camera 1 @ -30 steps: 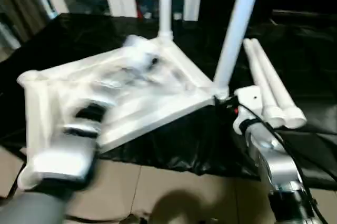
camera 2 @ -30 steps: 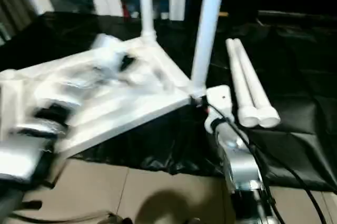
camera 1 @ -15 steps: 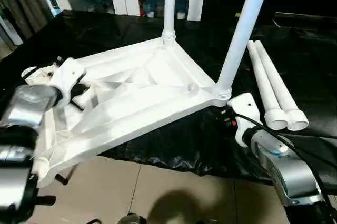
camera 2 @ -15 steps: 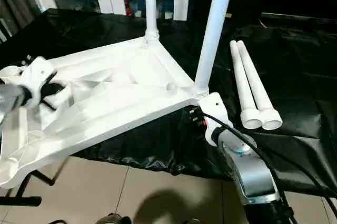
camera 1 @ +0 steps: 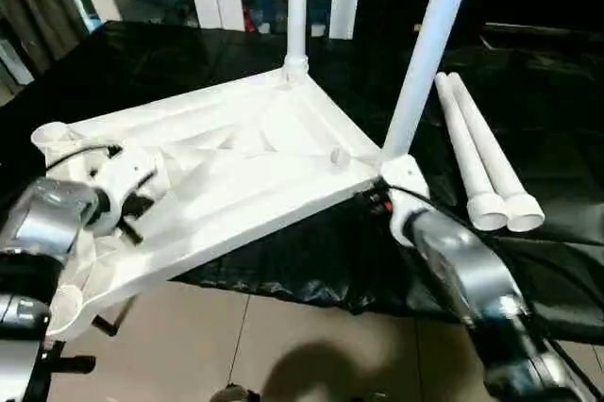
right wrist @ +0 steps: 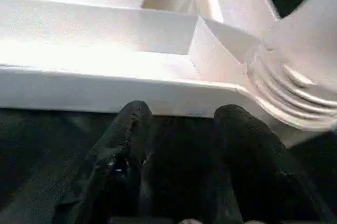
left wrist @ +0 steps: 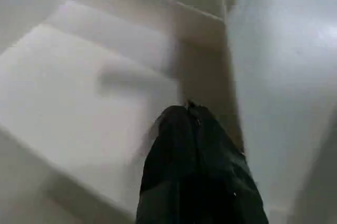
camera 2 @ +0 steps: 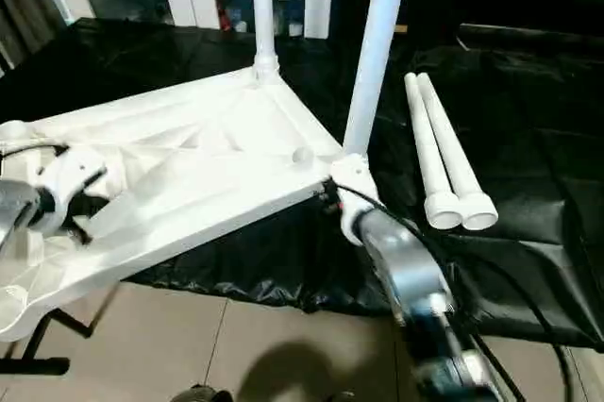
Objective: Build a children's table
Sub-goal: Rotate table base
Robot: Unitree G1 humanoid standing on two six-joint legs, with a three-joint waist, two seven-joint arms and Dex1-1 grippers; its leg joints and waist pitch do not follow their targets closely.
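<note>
small white plastic children's table [camera 1: 236,166]: upside down on black-sheeted desk [camera 1: 566,138], two legs upright | left tool [left wrist: 192,145]: pinched together on ribbed underside | right tool [right wrist: 176,145]: fingers parted, beside corner socket, gripping nothing

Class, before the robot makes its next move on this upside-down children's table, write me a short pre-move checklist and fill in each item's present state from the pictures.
1. Two legs seated upright in the far corner sockets of the table top: ok.
2. Two spare legs lying side by side on the black sheet, on the right arm's side: ok.
3. Near corner sockets vacant for those legs: ok.
4. Left tool shut, against the ribbed underside: ok; whether it pinches a rib: cannot tell.
5. Right tool at the table edge beside the threaded leg base, fingers apart: ok; gripping the edge: cannot tell.
6. Table top fully supported: not ok, its near end overhangs the floor.
</note>
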